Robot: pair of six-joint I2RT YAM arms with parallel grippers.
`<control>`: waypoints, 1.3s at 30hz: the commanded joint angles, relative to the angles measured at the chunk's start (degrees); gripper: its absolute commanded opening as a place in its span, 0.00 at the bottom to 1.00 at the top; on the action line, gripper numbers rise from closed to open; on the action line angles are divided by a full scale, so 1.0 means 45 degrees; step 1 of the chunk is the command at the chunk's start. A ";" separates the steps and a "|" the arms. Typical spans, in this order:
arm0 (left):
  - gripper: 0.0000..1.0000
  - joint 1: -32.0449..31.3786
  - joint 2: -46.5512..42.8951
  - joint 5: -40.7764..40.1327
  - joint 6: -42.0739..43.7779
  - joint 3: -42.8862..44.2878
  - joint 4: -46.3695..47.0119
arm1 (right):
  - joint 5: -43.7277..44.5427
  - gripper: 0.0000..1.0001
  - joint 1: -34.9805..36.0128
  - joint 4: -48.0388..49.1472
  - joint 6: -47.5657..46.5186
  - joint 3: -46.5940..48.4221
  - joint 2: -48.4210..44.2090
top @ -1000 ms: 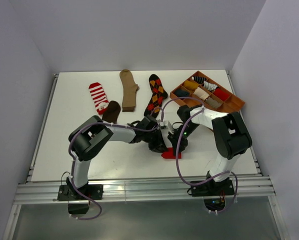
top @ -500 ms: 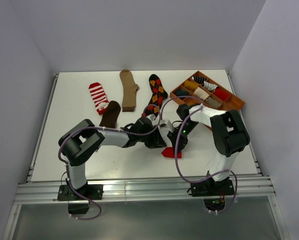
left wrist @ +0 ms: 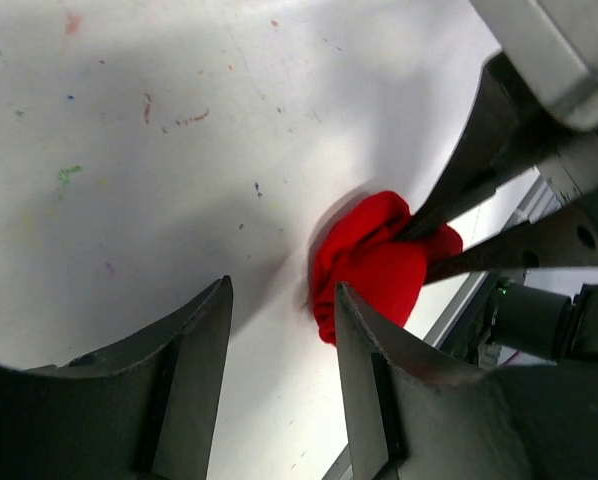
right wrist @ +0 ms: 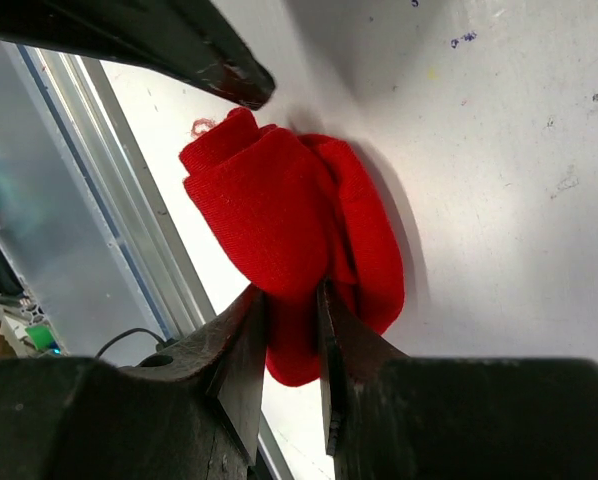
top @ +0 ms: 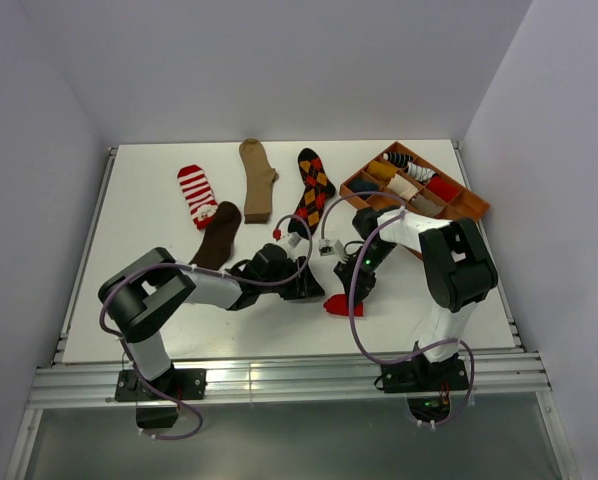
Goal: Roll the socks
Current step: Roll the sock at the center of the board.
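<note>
A rolled red sock [top: 341,305] lies on the white table near the front middle. My right gripper [right wrist: 292,305] is shut on the red sock [right wrist: 279,220], pinching a fold of it. My left gripper [left wrist: 279,315] is open and empty just left of the red sock [left wrist: 374,265], one finger tip beside it. Flat at the back lie a red-white striped sock [top: 196,192], a dark brown sock [top: 220,234], a tan sock [top: 257,178] and a black argyle sock [top: 312,187]. No navy sock lies loose on the table.
A brown wooden compartment tray [top: 474,210] with several rolled socks stands at the back right. The table's front edge with its metal rail [top: 279,375] runs close to the red sock. Cables loop over both arms.
My left gripper has drawn back to the left, away from the red sock. My right gripper stays shut on the sock.
</note>
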 commanded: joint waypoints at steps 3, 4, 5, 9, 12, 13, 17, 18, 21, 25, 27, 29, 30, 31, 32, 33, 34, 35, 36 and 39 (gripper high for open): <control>0.50 0.0012 -0.0333 0.0671 0.0327 -0.0847 0.2451 | 0.1893 0.22 -0.0146 0.0610 -0.0144 -0.0016 0.0412; 0.50 0.0012 -0.0295 0.0711 0.0287 -0.1158 0.2842 | 0.1893 0.22 -0.0146 0.0609 -0.0125 -0.0016 0.0431; 0.50 0.0012 -0.0333 0.0750 0.0190 -0.1316 0.3155 | 0.1893 0.22 -0.0146 0.0609 -0.0144 -0.0016 0.0431; 0.51 -0.0027 -0.0469 0.1101 -0.0045 -0.1883 0.4602 | 0.1893 0.22 -0.0146 0.0590 -0.0144 -0.0016 0.0431; 0.51 -0.0164 -0.0587 0.1277 0.0265 -0.1748 0.4741 | 0.1893 0.22 -0.0126 0.0570 -0.0105 -0.0016 0.0431; 0.52 -0.0261 -0.0587 0.1316 0.0383 -0.1476 0.4624 | 0.1893 0.22 -0.0146 0.0590 -0.0105 0.0003 0.0451; 0.54 -0.0516 -0.0373 0.1627 0.0911 -0.0908 0.4135 | 0.1913 0.22 -0.0146 0.0570 0.0031 0.0042 0.0490; 0.55 -0.0554 -0.0314 0.1726 0.1066 -0.0830 0.4058 | 0.1913 0.22 -0.0146 0.0570 0.0032 0.0062 0.0529; 0.55 -0.0730 -0.0041 0.1922 0.1418 -0.0439 0.3649 | 0.1932 0.22 -0.0165 0.0531 0.0090 0.0101 0.0568; 0.55 -0.0984 0.0388 0.2059 0.1868 0.0087 0.2985 | 0.1893 0.21 -0.0185 0.0414 0.0129 0.0198 0.0704; 0.54 -0.1062 0.0487 0.2039 0.2063 0.0167 0.2711 | 0.1874 0.21 -0.0224 0.0375 0.0129 0.0237 0.0744; 0.54 -0.1121 0.0604 0.2000 0.2142 0.0264 0.2534 | 0.1854 0.21 -0.0243 0.0317 0.0130 0.0257 0.0802; 0.54 -0.1141 0.0604 0.1942 0.2258 0.0303 0.2359 | 0.1835 0.21 -0.0263 0.0316 0.0129 0.0296 0.0802; 0.53 -0.1160 0.0585 0.1787 0.2317 0.0323 0.2068 | 0.1834 0.21 -0.0263 0.0297 0.0129 0.0296 0.0822; 0.53 -0.1180 0.0546 0.1747 0.2376 0.0304 0.1949 | 0.1815 0.21 -0.0282 0.0258 0.0168 0.0296 0.0880; 0.53 -0.1180 0.0526 0.1688 0.2512 0.0304 0.1793 | 0.1815 0.21 -0.0263 0.0238 0.0149 0.0316 0.0900; 0.53 -0.1180 0.0487 0.1610 0.2610 0.0323 0.1501 | 0.1796 0.21 -0.0263 0.0180 0.0149 0.0355 0.0919; 0.53 -0.1199 0.0487 0.1590 0.2669 0.0343 0.1382 | 0.1776 0.21 -0.0302 0.0180 0.0168 0.0355 0.0939; 0.53 -0.1219 0.0487 0.1551 0.2785 0.0381 0.1226 | 0.1776 0.21 -0.0302 0.0180 0.0169 0.0355 0.0958; 0.53 -0.1258 0.0604 0.1376 0.3001 0.0809 0.0564 | 0.1776 0.21 -0.0322 0.0141 0.0207 0.0413 0.0998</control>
